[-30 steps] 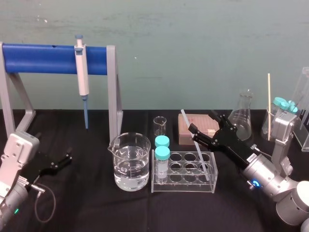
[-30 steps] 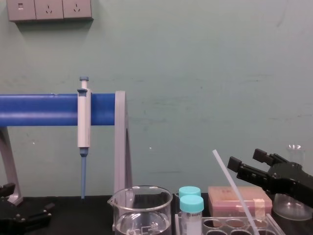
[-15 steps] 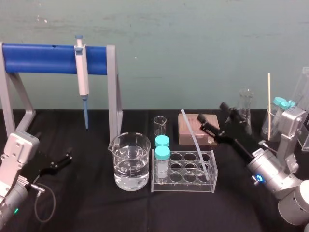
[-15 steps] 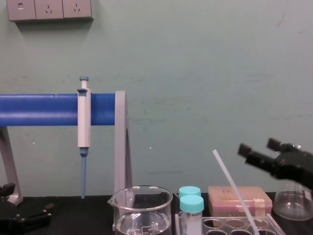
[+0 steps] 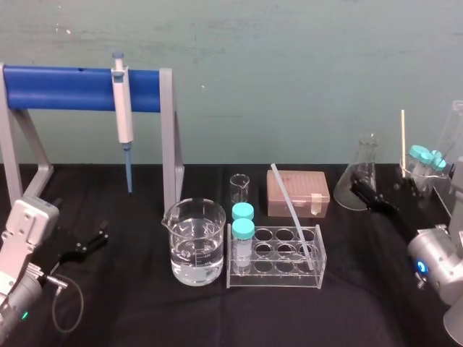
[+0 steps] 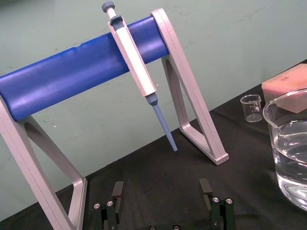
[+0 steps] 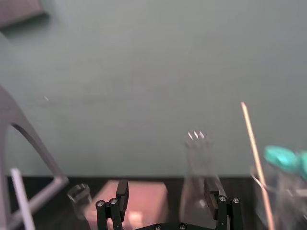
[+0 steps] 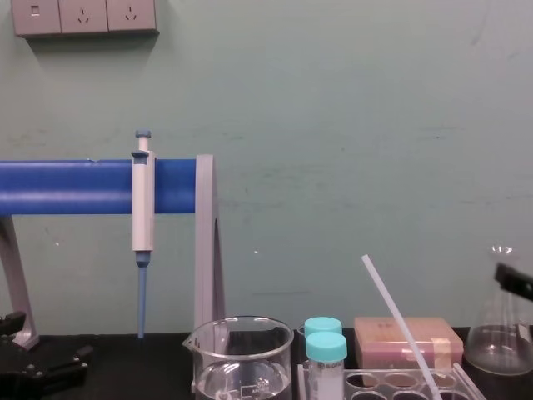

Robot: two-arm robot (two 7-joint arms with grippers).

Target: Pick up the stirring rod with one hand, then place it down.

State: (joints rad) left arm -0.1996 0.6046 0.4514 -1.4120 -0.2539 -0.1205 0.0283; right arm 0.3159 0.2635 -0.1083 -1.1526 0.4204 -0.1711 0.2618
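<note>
Stirring rod (image 5: 290, 210) leans in tube rack (image 5: 319, 254), ungripped. Right gripper (image 7: 166, 189) fingers apart, beside flask (image 5: 366, 168). Left gripper (image 6: 161, 188) fingers apart, parked desk (image 5: 130, 307) left.

In the chest view the lower end of the stirring rod (image 8: 400, 327) is cut off by the bottom edge, as are the tube rack (image 8: 416, 385) and the beaker (image 8: 241, 358). Of the right hand (image 8: 515, 278) one dark tip is seen at the right edge, and the left hand (image 8: 50, 367) is cropped at the lower corner. In the right wrist view the flask (image 7: 199, 177) and the pink box (image 7: 139, 196) are blurred.
</note>
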